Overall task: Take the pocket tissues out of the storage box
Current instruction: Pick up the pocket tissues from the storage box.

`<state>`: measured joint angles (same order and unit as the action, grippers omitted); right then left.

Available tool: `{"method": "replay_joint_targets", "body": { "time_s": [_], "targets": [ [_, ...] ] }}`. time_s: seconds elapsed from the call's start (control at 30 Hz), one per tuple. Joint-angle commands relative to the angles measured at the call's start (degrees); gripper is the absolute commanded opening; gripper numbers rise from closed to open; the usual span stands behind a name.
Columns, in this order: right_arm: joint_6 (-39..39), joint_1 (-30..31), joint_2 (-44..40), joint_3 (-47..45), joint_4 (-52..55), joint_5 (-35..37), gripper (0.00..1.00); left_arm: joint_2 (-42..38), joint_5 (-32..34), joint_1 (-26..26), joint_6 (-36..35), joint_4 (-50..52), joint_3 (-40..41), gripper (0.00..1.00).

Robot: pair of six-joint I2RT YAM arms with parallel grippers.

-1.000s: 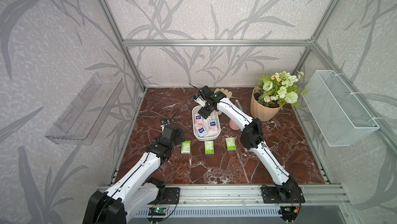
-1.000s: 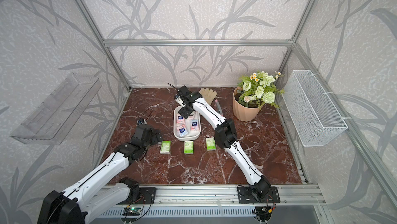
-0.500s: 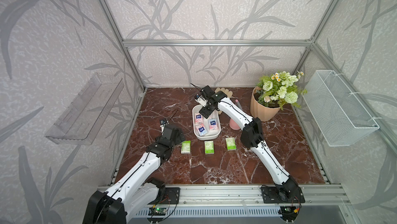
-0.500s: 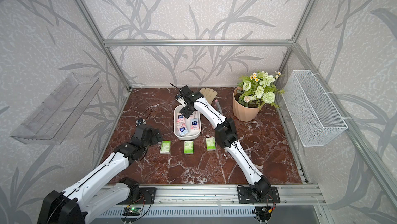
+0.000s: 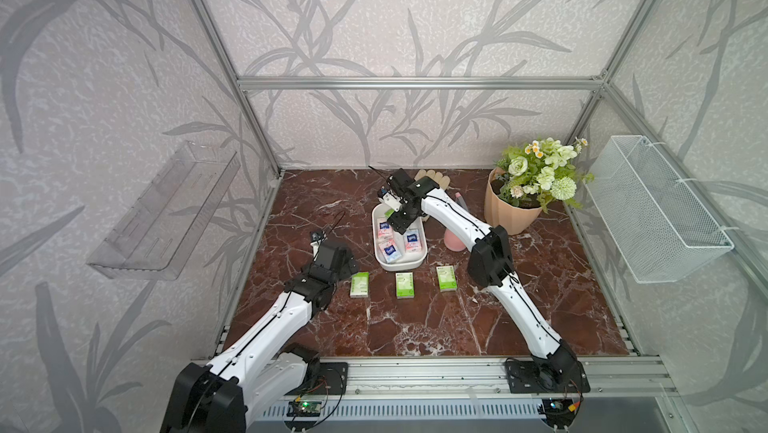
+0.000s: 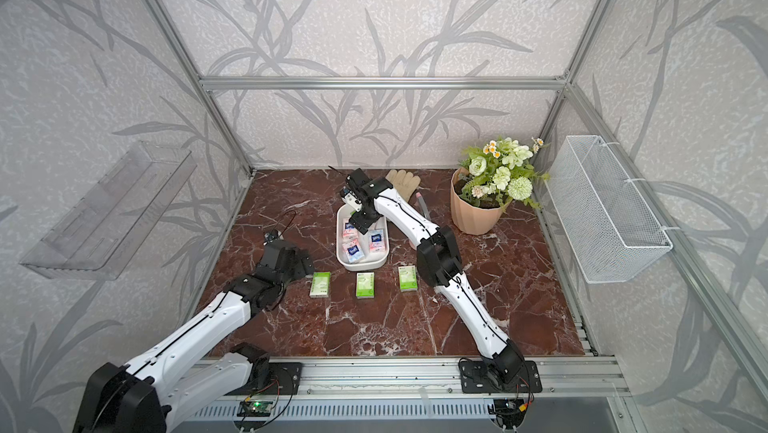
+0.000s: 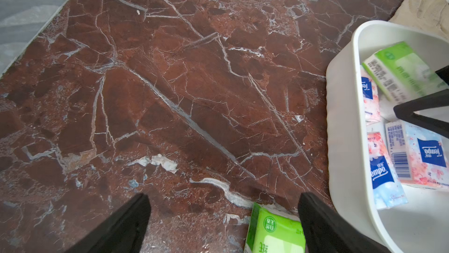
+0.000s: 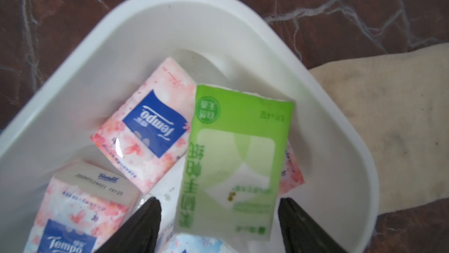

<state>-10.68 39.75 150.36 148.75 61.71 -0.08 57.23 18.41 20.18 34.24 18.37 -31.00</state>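
**Red marble desk (image 5: 415, 327) with both arms.** The storage box (image 5: 417, 261), a white tub, stands near the middle of the desk.

Of the pocket tissues (image 5: 404, 285), three green-and-white packs lie flat on the desk in a row just in front of the box. They are apart from the box and from each other.

Inside the box lie the pink-and-blue packs (image 8: 148, 128), at least three of them visible in both top views. A fourth green pack (image 8: 235, 157) lies at the far end, tilted and resting partly on a pink one.

The right pincer (image 8: 218, 204) reaches down into the far end of the box. Its jaws stand moderately wide, one on each side of the green pack's near end. A narrow gap shows on either side, so nothing is gripped.

The left pincer (image 7: 223, 215) hangs over bare desk beside the box's left wall, jaws wide and empty. The leftmost row pack (image 7: 274, 234) lies just inside one finger.

A work glove (image 5: 432, 180) lies just behind the box. Potted flowers (image 5: 532, 185) stand near the far right corner.
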Motion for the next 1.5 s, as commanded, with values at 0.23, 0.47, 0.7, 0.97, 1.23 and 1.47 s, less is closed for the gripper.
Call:
{"method": "replay_joint_targets", "body": {
  "time_s": [0.23,0.47,0.7,0.97,1.23,1.47],
  "targets": [
    [4.53,0.24,1.26,4.62,-0.07,1.80,0.90,0.60,1.26,-0.40,-0.31,-0.25,-0.11,1.00],
    [7.07,0.24,3.12,4.25,-1.57,1.18,0.90,0.64,1.11,-0.67,-0.35,-0.27,-0.11,1.00],
    [8.60,0.23,4.15,3.86,-1.98,0.52,0.76,1.19,1.02,-0.76,-0.39,-0.47,-0.11,1.00],
    [10.00,0.23,1.47,2.67,-1.74,0.93,0.60,1.83,0.84,-0.98,-0.52,-0.80,-0.53,1.00],
    [13.47,0.45,-4.10,1.03,-0.82,-0.93,0.54,2.52,0.82,-1.35,-2.64,-1.85,-2.06,1.00],
    [16.14,2.07,-12.58,-5.55,-1.06,1.01,0.53,4.40,-0.16,-2.08,-5.00,-2.72,-4.47,1.00]
  ]
}}
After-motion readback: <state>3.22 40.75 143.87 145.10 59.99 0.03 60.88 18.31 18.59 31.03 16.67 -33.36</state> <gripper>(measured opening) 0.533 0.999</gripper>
